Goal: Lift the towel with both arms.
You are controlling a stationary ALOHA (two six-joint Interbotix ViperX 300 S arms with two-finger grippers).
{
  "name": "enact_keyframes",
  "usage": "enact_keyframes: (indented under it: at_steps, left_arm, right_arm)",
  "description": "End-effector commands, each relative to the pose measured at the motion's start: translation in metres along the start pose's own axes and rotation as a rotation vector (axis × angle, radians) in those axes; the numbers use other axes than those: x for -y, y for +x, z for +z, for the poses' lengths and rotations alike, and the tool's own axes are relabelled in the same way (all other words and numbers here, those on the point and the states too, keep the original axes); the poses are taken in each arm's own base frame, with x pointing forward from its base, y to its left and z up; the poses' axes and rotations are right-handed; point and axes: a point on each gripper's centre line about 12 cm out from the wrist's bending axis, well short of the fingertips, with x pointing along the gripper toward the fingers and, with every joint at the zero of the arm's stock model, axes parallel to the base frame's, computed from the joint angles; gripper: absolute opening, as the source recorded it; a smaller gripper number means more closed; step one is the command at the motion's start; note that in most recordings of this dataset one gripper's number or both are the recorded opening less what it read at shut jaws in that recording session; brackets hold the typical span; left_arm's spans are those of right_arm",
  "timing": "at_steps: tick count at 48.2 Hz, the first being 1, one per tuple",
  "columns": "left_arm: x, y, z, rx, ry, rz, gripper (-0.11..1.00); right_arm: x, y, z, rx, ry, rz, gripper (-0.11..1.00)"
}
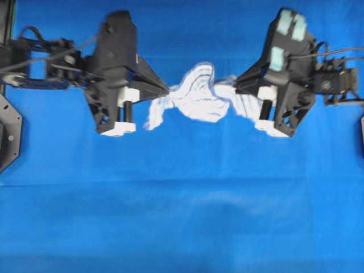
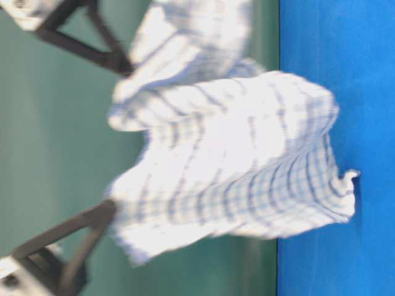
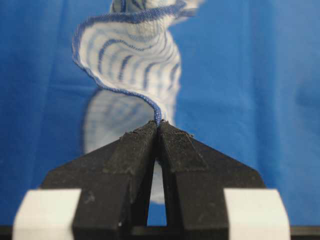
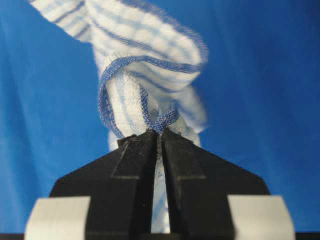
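Note:
The towel (image 1: 196, 94), white with thin blue stripes, hangs slack between my two grippers, its top held above the blue sheet (image 1: 182, 205). My left gripper (image 1: 166, 89) is shut on the towel's left edge; its fingertips pinch the blue hem (image 3: 158, 119). At the other end my right gripper (image 1: 238, 81) is shut on a bunched fold (image 4: 160, 122). From table level the towel (image 2: 241, 160) droops in folds, one low corner (image 2: 350, 179) at the sheet (image 2: 336, 61). Black finger tips (image 2: 102, 216) enter it from the left of that view.
The blue sheet covers the whole table under both arms. The black arm bodies with white blocks (image 1: 122, 128) (image 1: 267, 122) stand on either side of the towel. A black mount (image 1: 8, 133) sits at the left edge.

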Motion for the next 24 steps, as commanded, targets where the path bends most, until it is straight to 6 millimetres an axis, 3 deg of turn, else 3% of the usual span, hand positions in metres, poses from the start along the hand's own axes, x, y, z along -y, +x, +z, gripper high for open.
enact_keyframes:
  at_steps: [1,24]
  left_arm:
    - [-0.001,-0.02,0.024,0.051,0.0,0.003,0.01]
    - [-0.004,-0.084,0.095,0.136,0.015,0.009,0.01]
  right_arm:
    - [0.003,-0.024,0.023,0.06,-0.012,-0.003,0.07]
    - [0.017,-0.095,0.086,0.159,-0.047,-0.048,0.07]
